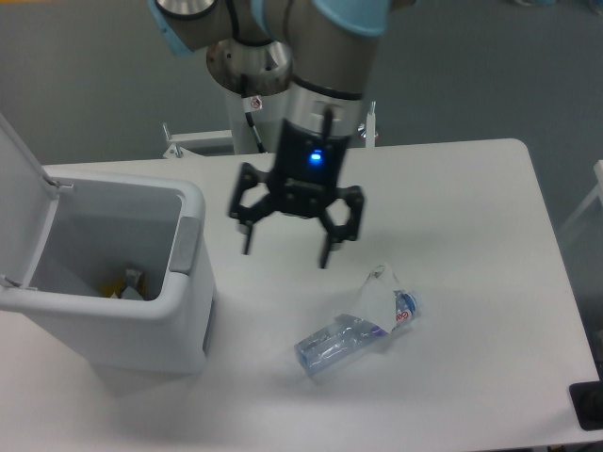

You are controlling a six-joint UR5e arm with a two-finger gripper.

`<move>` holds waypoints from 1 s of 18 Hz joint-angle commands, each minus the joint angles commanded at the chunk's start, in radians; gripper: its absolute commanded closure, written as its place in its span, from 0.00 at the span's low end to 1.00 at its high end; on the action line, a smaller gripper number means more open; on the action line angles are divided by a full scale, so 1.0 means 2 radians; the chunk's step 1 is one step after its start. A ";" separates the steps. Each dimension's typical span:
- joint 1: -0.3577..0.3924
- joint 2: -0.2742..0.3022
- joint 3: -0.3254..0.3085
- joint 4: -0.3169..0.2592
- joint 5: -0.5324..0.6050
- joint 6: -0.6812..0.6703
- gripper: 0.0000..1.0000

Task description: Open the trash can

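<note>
The white trash can (160, 325) stands at the left of the table with its lid (17, 193) swung up and back, so the inside shows. Some yellow and white scraps (127, 282) lie at the bottom. A grey push-button tab (185, 245) sits on its right rim. My gripper (285, 252) hangs open above the table, to the right of the can and apart from it, with nothing between its fingers.
A crushed clear plastic bottle (353, 331) with a red and blue label lies on the white table (471, 235), below and right of the gripper. A dark object (589, 405) sits at the table's front right corner.
</note>
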 joint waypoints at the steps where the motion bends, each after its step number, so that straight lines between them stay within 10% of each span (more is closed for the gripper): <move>1: 0.008 -0.008 -0.002 0.003 0.021 0.030 0.00; 9: 0.025 -0.100 0.041 0.001 0.164 0.171 0.00; 18: 0.026 -0.106 0.047 -0.047 0.249 0.322 0.00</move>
